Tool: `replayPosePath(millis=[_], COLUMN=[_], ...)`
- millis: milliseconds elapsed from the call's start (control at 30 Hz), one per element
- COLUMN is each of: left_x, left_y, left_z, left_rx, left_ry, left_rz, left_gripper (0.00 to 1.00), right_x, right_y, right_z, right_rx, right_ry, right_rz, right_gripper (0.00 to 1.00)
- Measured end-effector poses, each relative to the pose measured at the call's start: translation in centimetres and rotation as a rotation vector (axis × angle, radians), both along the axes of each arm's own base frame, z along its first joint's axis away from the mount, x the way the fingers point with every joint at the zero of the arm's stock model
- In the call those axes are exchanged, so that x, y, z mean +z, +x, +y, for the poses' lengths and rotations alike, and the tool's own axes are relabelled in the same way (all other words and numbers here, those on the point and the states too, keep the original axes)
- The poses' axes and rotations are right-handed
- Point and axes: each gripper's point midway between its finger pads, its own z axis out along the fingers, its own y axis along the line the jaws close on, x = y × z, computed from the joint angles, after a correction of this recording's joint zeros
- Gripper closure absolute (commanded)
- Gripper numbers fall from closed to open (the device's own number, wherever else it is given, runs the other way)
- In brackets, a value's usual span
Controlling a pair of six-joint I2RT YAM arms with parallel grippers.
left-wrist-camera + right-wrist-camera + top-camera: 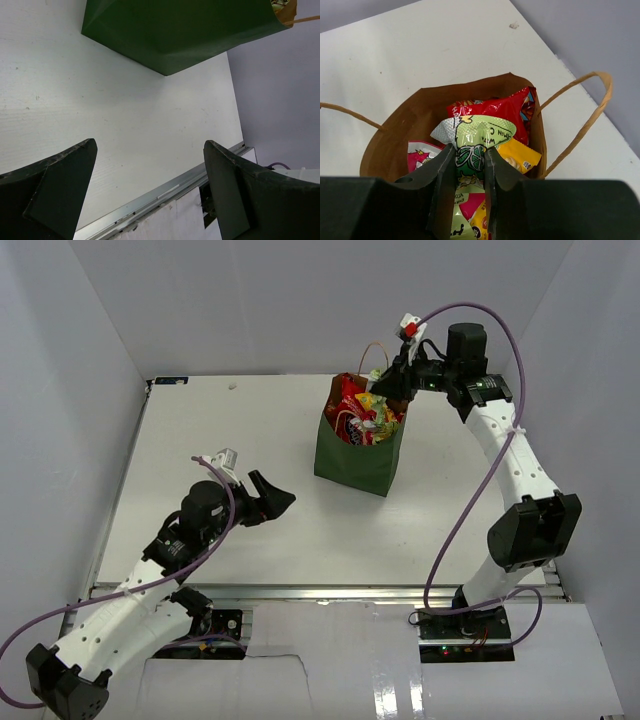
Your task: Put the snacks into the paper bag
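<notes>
— Start close to us. What's the left gripper [150,144] doing?

— Nothing. It hovers over the table [200,430] toward the near left corner, jaws spread wide, only bare tabletop between them. I can't see any packet lying loose out there.

— And further back?

— The paper bag [355,455] stands upright about halfway back, right of the middle. The right gripper [469,150] hangs over its mouth, fingers pinched on the light-green packet [475,131], which sits on top of the pile inside.

— What else is in there?

— A red chip bag [495,107] just beyond the green one, a yellow pack [519,155] on one side, and a pink wrapper [419,157] on the other. All of it is within the brown walls.

— How would that stuff handle, you reckon?

— Light, crinkly, slippery film, I'd say. Puffed packets give under a squeeze and chips could crush, so a pinch on a flat sealed edge looks safer than one on the belly. The bag is thin paper and probably light too, so a shove on its rim could tip or crumple it. The loop handles [592,110] look floppy and I wouldn't trust them for a grip. I'd steady the bag by its wall.
</notes>
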Motion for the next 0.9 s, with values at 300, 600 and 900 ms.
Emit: replayPosePath(millis=[300, 600, 900], left_x=[-0.2, 1.3, 4.4], left_y=[-0.1, 0.9, 1.4], left_z=[0.1, -0.4, 0.1], left_rx=[0.0, -0.014, -0.025], left_ry=[0.012, 0.039, 0.099], left_rz=[0.012, -0.019, -0.131], left_gripper=[0.02, 0.02, 0.02], right_x=[-1.8, 0.2, 3.5], right_y=[-0.2, -0.3, 0.7], right_z=[1.5, 0.7, -10.0], right_rx=[0.025, -0.012, -0.409], right_ry=[-0.022, -0.025, -0.065], right_rz=[0.044, 0.021, -0.055], right_gripper=[0.29, 0.1, 0.1])
